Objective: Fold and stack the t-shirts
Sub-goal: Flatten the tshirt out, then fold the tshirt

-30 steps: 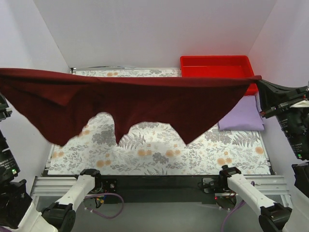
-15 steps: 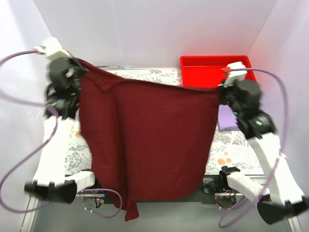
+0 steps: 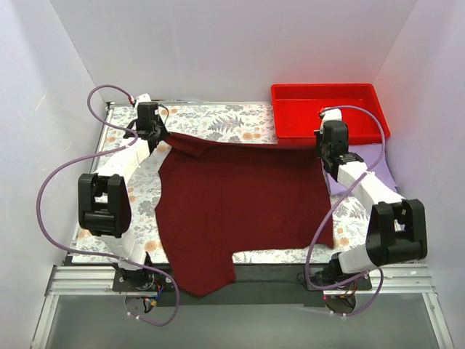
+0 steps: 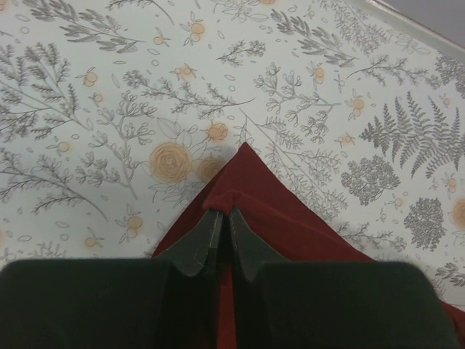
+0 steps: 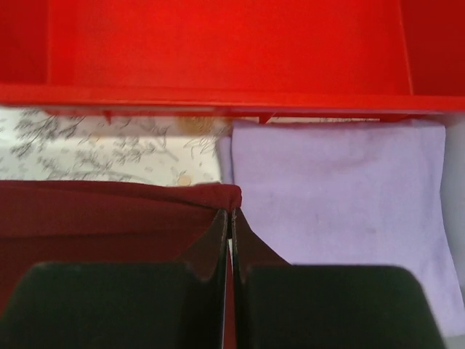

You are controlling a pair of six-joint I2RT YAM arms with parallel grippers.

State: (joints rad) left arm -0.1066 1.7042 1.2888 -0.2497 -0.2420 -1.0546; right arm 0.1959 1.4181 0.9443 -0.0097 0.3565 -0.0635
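I've got the maroon shirt (image 3: 240,203) laid open on the floral table cover (image 3: 218,120). It's a soft matte knit, mostly flat. The far edge runs nearly straight between my two arms. The near-left part hangs past the table's front edge over the black rail.

The left gripper (image 4: 220,214) has its jaws pressed together, pinching the far-left corner, and the cloth peaks to a point just beyond the tips. The right gripper (image 5: 231,212) is likewise clamped, on the far-right corner, with a rolled hem just ahead of the tips.

The lavender shirt (image 5: 341,211) is a smooth folded rectangle, just beside the maroon corner and right up by the near wall of the red tray (image 3: 330,109). The tray is rigid glossy plastic in the far-right corner.

For room, there's open floral surface left of the maroon shirt and a strip behind it. The right side is tight, with tray, lavender shirt and side wall close together.

Count: two shirts, one tray.
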